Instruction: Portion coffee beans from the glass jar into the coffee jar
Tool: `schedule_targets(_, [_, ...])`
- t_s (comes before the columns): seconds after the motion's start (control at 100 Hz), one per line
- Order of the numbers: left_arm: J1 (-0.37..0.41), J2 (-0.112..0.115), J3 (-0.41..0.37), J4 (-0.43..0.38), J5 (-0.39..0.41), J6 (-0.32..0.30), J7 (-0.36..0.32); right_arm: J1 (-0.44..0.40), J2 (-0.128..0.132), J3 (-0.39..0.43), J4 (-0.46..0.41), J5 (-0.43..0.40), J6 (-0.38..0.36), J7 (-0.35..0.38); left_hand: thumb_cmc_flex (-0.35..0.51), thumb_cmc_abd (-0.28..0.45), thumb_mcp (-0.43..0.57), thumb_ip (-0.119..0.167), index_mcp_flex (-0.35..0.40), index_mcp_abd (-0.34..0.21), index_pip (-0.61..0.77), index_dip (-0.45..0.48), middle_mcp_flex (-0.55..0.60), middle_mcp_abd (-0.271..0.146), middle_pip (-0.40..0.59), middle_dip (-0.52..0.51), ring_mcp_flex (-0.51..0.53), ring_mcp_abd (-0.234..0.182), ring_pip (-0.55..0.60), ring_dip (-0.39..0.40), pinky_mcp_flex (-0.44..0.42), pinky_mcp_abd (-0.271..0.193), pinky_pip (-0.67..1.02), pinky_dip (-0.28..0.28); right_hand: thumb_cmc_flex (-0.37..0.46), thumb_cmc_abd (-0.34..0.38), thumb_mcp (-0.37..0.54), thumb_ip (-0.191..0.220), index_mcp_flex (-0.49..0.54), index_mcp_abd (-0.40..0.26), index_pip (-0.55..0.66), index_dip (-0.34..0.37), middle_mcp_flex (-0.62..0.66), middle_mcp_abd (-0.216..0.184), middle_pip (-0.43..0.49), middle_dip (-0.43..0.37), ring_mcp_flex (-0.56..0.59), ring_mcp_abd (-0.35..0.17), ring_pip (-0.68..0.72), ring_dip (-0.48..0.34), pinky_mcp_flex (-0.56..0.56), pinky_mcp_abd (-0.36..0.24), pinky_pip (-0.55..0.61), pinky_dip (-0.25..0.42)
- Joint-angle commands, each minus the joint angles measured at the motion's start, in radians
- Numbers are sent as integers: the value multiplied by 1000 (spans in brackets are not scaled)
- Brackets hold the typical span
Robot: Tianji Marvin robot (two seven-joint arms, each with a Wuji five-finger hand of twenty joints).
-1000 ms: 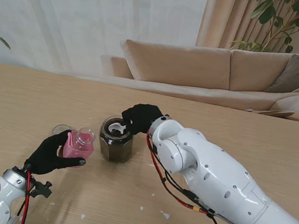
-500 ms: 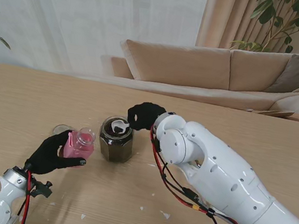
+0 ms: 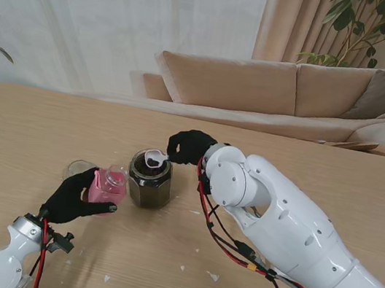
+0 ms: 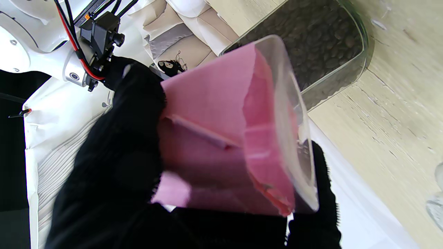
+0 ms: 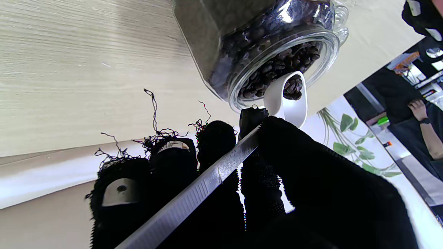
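A glass jar full of dark coffee beans stands open in the middle of the table. My right hand, in a black glove, is shut on a white scoop that hovers just over the jar's mouth. The right wrist view shows beans in the scoop's bowl above the glass jar. To the left and nearer to me, my left hand is shut on the small pink-labelled coffee jar, lifted and tilted toward the glass jar. In the left wrist view the coffee jar fills the frame, with the glass jar behind.
A small clear lid lies on the table just left of the coffee jar. Small white specks dot the table nearer to me. A beige sofa and a leafy plant stand beyond the table's far edge.
My right hand has raised the scoop out of the beans to the jar's mouth. My left hand has tipped the coffee jar and shifted it slightly right, toward the glass jar.
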Motion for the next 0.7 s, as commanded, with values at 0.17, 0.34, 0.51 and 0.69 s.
schedule_targets(0.17, [-5, -10, 16, -4, 6, 16, -2, -46, 3, 30, -70, -12, 18, 2, 282, 165, 240, 15, 69, -210, 186, 71, 64, -134, 101, 73, -15, -28, 2, 4, -4, -28, 4, 6, 28, -1, 30, 46, 35, -12, 34, 20, 28, -7, 39, 18, 24, 4, 42, 22, 17, 2, 144, 1])
schedule_targets(0.34, [-13, -12, 34, 3, 10, 28, 7, -78, 8, 56, -123, -28, 34, -4, 282, 164, 242, 15, 71, -210, 189, 71, 65, -133, 102, 74, -14, -29, 1, 5, -3, -28, 4, 6, 28, -3, 30, 46, 36, -9, 34, 20, 29, -6, 40, 19, 26, 4, 44, 22, 19, 3, 146, 3])
schedule_targets(0.51, [-35, -15, 53, 32, 15, 15, 23, -111, 13, 82, -174, -42, 43, -5, 281, 161, 243, 15, 72, -213, 193, 70, 69, -136, 105, 75, -9, -30, 2, 6, -1, -28, 5, 6, 29, -3, 31, 46, 37, -7, 34, 20, 30, -5, 41, 19, 27, 6, 46, 22, 20, 5, 148, 4])
schedule_targets(0.69, [-54, -20, 70, 53, 20, 19, 40, -143, 18, 108, -221, -45, 49, -2, 281, 161, 246, 15, 73, -213, 197, 69, 70, -136, 105, 75, -9, -30, 0, 7, -1, -28, 4, 5, 31, -3, 30, 46, 37, -4, 34, 19, 30, -3, 42, 20, 26, 7, 48, 23, 21, 6, 148, 4])
